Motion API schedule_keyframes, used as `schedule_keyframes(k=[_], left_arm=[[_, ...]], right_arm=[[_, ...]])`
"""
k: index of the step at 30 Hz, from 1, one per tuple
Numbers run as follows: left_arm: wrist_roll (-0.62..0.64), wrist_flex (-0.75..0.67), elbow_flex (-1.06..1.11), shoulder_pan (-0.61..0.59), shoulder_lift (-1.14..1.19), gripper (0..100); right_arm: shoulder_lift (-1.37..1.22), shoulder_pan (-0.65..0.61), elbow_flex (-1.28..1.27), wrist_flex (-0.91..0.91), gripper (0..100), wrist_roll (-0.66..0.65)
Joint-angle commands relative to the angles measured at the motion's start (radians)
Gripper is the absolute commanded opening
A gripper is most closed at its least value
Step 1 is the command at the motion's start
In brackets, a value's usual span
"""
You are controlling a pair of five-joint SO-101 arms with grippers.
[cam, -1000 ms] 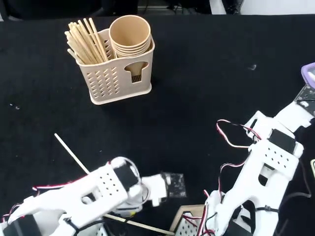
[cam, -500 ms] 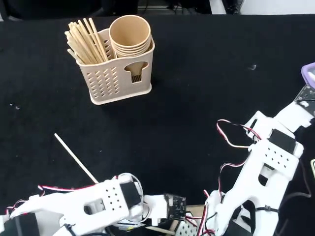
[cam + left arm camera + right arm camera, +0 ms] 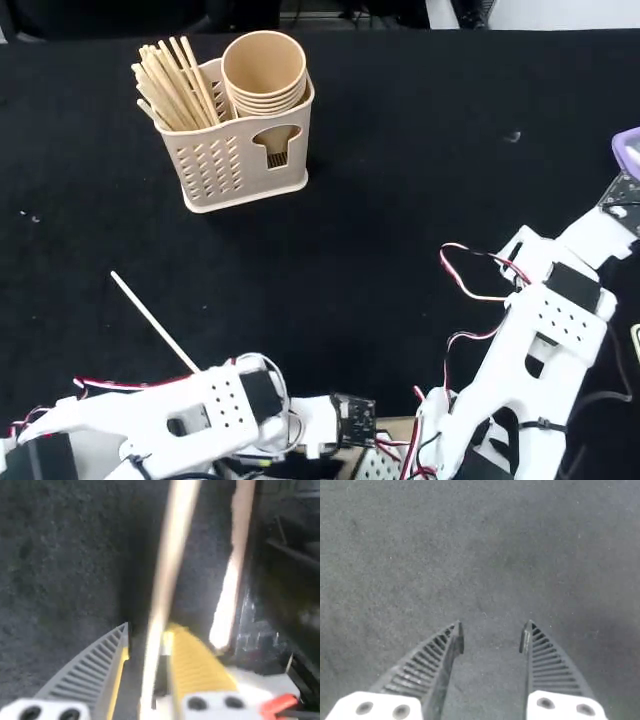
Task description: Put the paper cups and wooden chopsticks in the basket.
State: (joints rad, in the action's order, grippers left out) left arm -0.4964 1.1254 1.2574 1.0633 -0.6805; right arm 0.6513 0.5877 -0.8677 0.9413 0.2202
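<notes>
The beige basket [image 3: 240, 165] stands at the back left, with a bundle of wooden chopsticks [image 3: 170, 85] in one compartment and stacked paper cups [image 3: 264, 68] in the other. Two loose chopsticks lie on the black table, and the near end of one runs under the left arm [image 3: 170, 420]. In the left wrist view the other chopstick [image 3: 165, 580], at the front, passes between the fingers of my left gripper [image 3: 147, 627]. The jaws stand narrowly open around it, and the yellow-padded finger [image 3: 195, 665] touches it. My right gripper [image 3: 490, 630] hangs open over bare black cloth.
A beige box edge [image 3: 385, 438] sits at the front between the two arms and shows as a pale strip [image 3: 235, 555] beside the left gripper. A purple object [image 3: 627, 150] is at the right edge. The right arm [image 3: 540, 340] fills the front right.
The left arm has dropped and pulled toward the front edge, so the front chopstick's near end is now hidden under it. The other chopstick and the right arm have not moved.
</notes>
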Motion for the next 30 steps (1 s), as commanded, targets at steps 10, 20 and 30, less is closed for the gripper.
schedule_keyframes(k=[10, 20, 30], left_arm=[[-0.245, 0.345, -0.294, -0.325, -0.011, 3], [-0.773, 0.391, -0.318, -0.794, -0.003, 3], [-0.973, 0.272, -0.232, -0.997, 0.000, 12]], right_arm=[[-0.007, 0.023, 0.050, -0.006, 19.4, 0.005], [-0.008, 0.023, 0.050, -0.005, 19.4, 0.005], [-0.008, 0.021, 0.050, -0.005, 19.4, 0.003]])
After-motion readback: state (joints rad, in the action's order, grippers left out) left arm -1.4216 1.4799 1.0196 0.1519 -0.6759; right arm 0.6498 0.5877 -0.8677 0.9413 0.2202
